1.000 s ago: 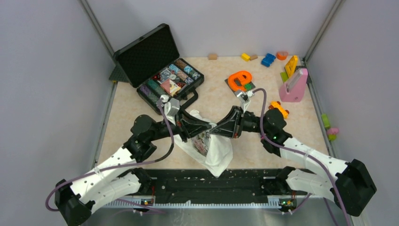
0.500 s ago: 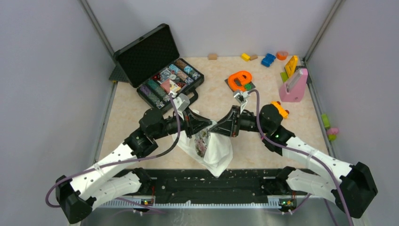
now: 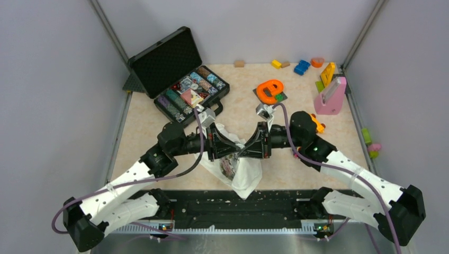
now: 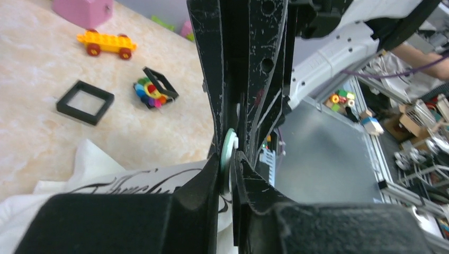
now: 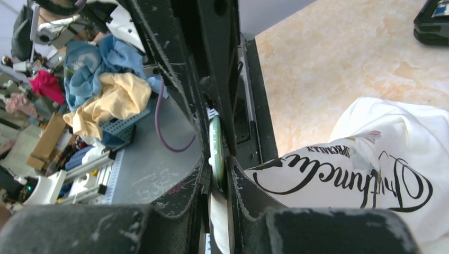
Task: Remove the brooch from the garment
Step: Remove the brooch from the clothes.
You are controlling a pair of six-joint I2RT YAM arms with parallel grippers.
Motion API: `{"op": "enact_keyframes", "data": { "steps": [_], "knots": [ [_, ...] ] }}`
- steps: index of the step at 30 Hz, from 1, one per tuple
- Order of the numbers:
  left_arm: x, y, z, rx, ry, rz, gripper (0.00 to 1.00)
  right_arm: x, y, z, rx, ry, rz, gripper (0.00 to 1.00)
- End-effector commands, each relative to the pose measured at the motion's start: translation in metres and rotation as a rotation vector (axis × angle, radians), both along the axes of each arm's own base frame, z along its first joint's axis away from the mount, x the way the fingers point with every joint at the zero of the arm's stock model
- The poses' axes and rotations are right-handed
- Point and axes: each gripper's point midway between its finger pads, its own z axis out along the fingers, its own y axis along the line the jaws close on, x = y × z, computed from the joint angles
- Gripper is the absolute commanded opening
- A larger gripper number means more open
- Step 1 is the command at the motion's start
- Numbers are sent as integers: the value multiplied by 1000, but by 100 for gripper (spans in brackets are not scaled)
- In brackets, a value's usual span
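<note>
The garment (image 3: 246, 172), a white T-shirt with dark script, lies bunched at the table's front middle; it also shows in the left wrist view (image 4: 106, 180) and the right wrist view (image 5: 381, 159). My left gripper (image 3: 237, 148) and right gripper (image 3: 247, 151) meet tip to tip above it. Both are shut on one thin round green-and-white disc (image 4: 229, 153), seen edge-on in the right wrist view (image 5: 215, 145) with white cloth beside it. A small flower-shaped beaded brooch (image 4: 150, 94) lies on the bare table, apart from the shirt.
An open black case of chips (image 3: 185, 90) stands back left. An orange e-shaped toy (image 3: 270, 89), a pink block (image 3: 331, 98) and a yellow toy car (image 3: 315, 123) sit to the right. A black square frame (image 4: 84, 101) lies near the brooch.
Both arms have moved down a little. The point where the grippers meet has sunk slightly toward the shirt. Both stay shut.
</note>
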Motion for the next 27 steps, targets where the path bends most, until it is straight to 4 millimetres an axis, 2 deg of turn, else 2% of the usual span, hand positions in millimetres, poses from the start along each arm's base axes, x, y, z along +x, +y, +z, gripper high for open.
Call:
{"op": "enact_keyframes", "data": {
  "steps": [1, 3, 6, 8, 9, 10, 11, 14, 22, 27],
  "knots": [
    [-27, -2, -19, 76, 91, -147, 14, 1, 3, 48, 87, -165, 25, 0],
    [-27, -1, -22, 95, 93, -142, 1, 2, 3, 48, 76, -175, 26, 0],
    [-24, 3, -27, 131, 101, -112, 0, 4, 2, 50, 74, -192, 20, 0],
    [-14, 8, -27, 132, 94, -34, 0, 5, 1, 51, 88, -205, 9, 35],
    [-8, 11, -25, 121, 88, 11, 0, 5, 0, 52, 101, -216, 0, 48],
    [-3, 14, -22, 100, 79, 53, 0, 6, -1, 52, 114, -229, -19, 55],
    [2, 18, -18, 76, 74, 94, 0, 6, -3, 54, 133, -244, -35, 58],
    [11, 29, -2, -22, 64, 174, 0, 9, -9, 57, 192, -263, -93, 61],
    [10, 35, 28, -253, 36, 177, 0, 17, -8, 62, 347, -197, -154, 63],
    [3, 34, 41, -343, 14, 131, 0, 25, -2, 60, 353, -162, -169, 55]
  ]
}}
